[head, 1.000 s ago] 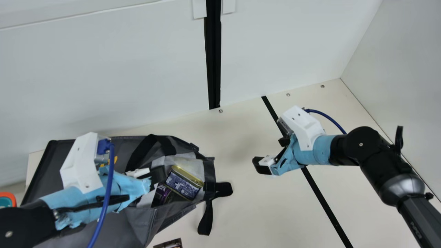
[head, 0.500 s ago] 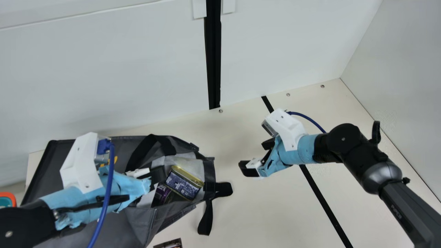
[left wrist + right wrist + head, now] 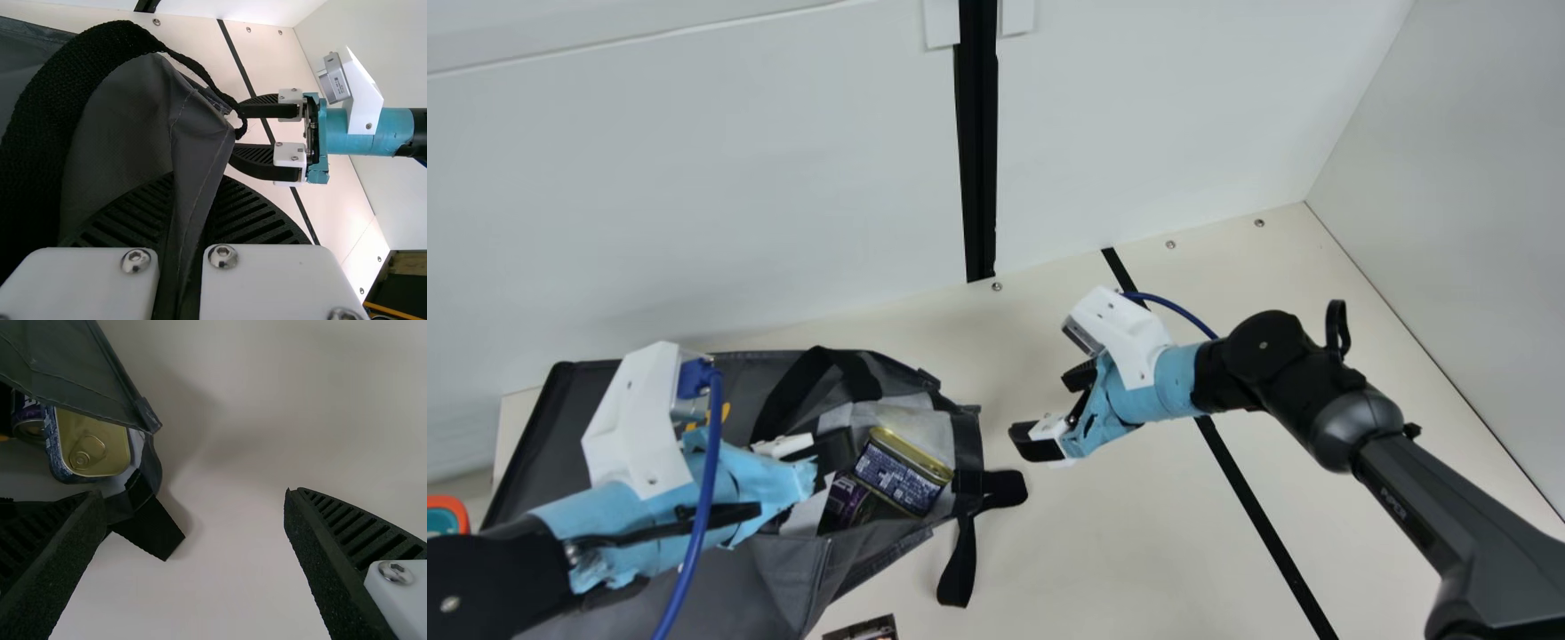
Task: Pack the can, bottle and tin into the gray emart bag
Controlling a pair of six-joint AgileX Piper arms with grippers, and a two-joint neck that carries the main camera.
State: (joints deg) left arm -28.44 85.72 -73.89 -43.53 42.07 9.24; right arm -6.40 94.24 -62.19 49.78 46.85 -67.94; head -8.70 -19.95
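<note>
**Tin point(image 3: 903, 471) & can point(image 3: 847, 503) in gray bag point(image 3: 778, 569)**

Tin: gold lid w/ pull ring, dk blue label, dense pale print; tilted inside bag mouth. Can: dk purple, next to tin. L gripper point(image 3: 834, 449) at bag mouth, fingers narrow, pinching bag fabric. R gripper point(image 3: 1051, 406) near bag's open end, fingers wide, nothing btwn. Bag's on cream table point(image 3: 1120, 551) w/ blk stripe; pale walls point(image 3: 694, 196) behind.
</note>
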